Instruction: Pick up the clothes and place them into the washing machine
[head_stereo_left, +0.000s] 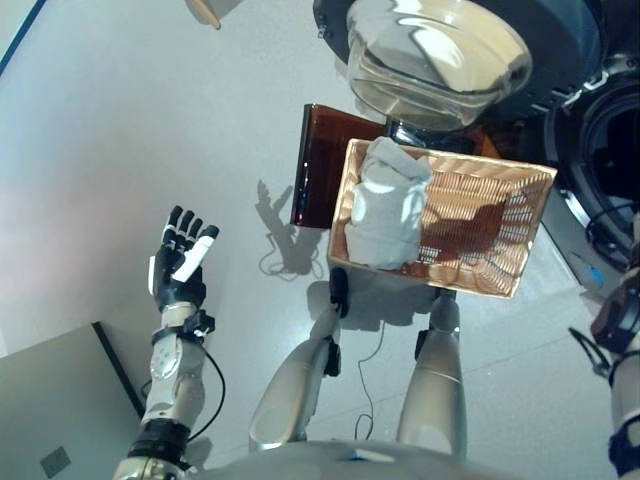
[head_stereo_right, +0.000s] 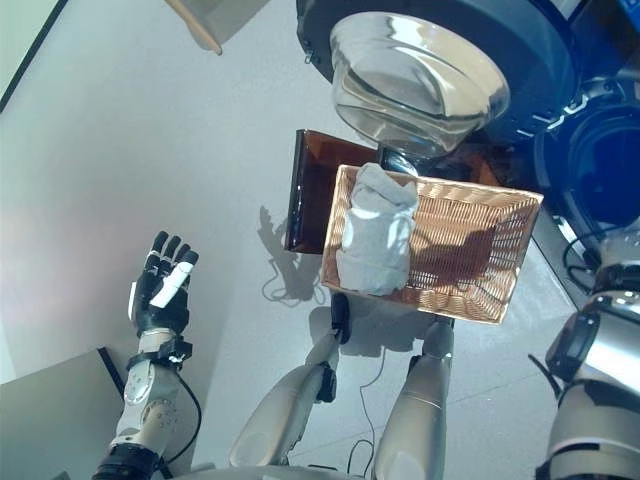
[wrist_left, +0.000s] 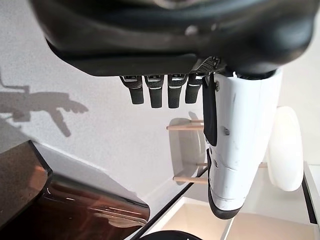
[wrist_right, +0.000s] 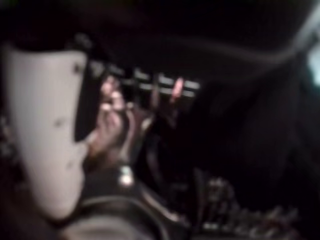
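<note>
While pale grey garment (head_stereo_left: 388, 215) lies bunched at left end of wicker basket (head_stereo_left: 500, 230), pick-up step not yet begun. Left robot hand (head_stereo_left: 180, 265) hangs over bare floor, well apart from basket, fingers straight, holding nothing. Right robot hand (wrist_right: 125, 120) shows only in dark wrist view; you cannot tell finger state. Washing machine door (head_stereo_left: 440, 50) stands open beyond basket. Next move likely calls for you to bring a hand over garment and close fingers on cloth.
</note>
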